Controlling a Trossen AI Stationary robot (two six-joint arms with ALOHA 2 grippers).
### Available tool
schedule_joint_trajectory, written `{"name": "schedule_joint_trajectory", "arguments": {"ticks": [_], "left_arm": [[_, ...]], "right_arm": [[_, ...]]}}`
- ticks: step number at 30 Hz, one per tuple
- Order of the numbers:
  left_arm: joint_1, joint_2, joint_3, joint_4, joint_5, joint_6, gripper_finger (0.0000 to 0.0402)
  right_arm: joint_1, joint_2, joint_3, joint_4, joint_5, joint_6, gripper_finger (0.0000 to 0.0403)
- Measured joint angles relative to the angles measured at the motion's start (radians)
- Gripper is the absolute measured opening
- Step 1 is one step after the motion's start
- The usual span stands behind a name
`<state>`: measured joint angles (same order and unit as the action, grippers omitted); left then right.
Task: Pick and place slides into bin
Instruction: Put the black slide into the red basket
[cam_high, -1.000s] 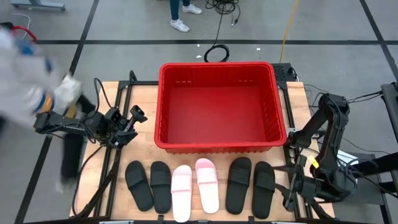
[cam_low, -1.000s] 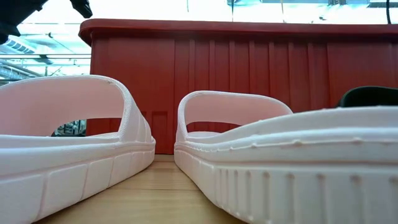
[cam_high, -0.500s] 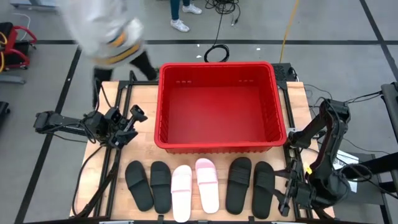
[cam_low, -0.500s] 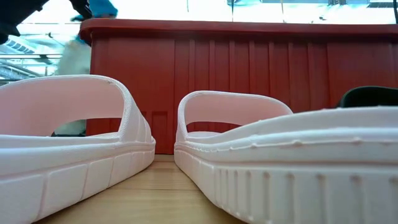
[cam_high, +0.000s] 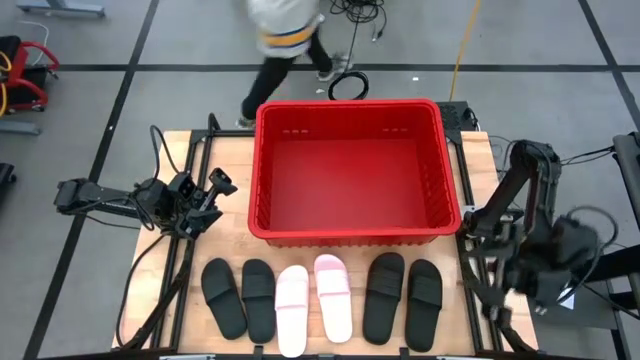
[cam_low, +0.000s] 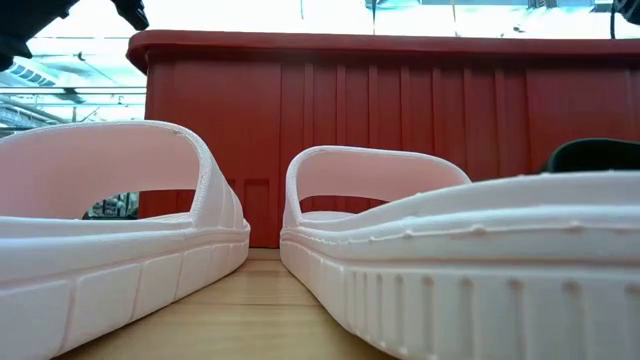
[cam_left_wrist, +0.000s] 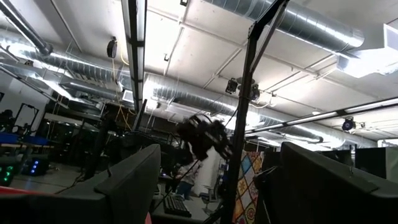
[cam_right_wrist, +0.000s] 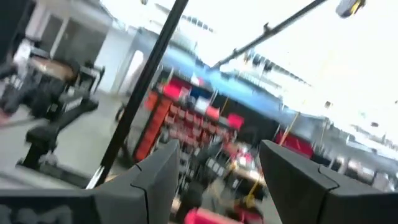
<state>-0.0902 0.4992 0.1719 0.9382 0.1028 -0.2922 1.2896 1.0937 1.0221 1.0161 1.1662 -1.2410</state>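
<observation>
The red bin (cam_high: 350, 170) stands empty on the far middle of the table; its ribbed wall fills the low view (cam_low: 400, 130). Six slides lie flat on their soles in a row along the near edge: two black (cam_high: 223, 297) (cam_high: 259, 298), two pale pink (cam_high: 292, 310) (cam_high: 333, 297), two black (cam_high: 384, 297) (cam_high: 424, 303). The pink pair shows close in the low view (cam_low: 120, 230) (cam_low: 450, 260). My left gripper (cam_high: 218, 200) hovers left of the bin, open and empty (cam_left_wrist: 214, 168). My right arm (cam_high: 520, 250) is beyond the table's right edge, its gripper (cam_right_wrist: 217, 162) open and empty.
Bare wood lies between the bin's near wall and the slide row, and to the bin's left. A person (cam_high: 285, 30) walks on the floor beyond the table's far edge. Cables and frame rails (cam_high: 170, 260) run along the table's left and right sides.
My right arm has swung its forepart up and toward the far right, beside the table's right edge, and shows blurred. My left arm has kept still. A person has walked from the table's left side round to beyond its far edge. The slides and bin have not moved.
</observation>
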Motion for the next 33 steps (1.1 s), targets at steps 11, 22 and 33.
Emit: {"name": "schedule_joint_trajectory", "arguments": {"ticks": [11,22,33], "left_arm": [[0.000,0.000,0.000,0.000,0.000,0.003,0.0340],[0.000,0.000,0.000,0.000,0.000,0.003,0.0340],[0.000,0.000,0.000,0.000,0.000,0.002,0.0340]], "right_arm": [[0.014,-0.115,0.372,-0.577,-0.257,0.071,0.0215],[-0.067,0.047,0.657,-0.909,-0.358,0.205,0.0215],[-0.191,0.187,0.880,-1.150,-0.569,0.386,0.0215]]}}
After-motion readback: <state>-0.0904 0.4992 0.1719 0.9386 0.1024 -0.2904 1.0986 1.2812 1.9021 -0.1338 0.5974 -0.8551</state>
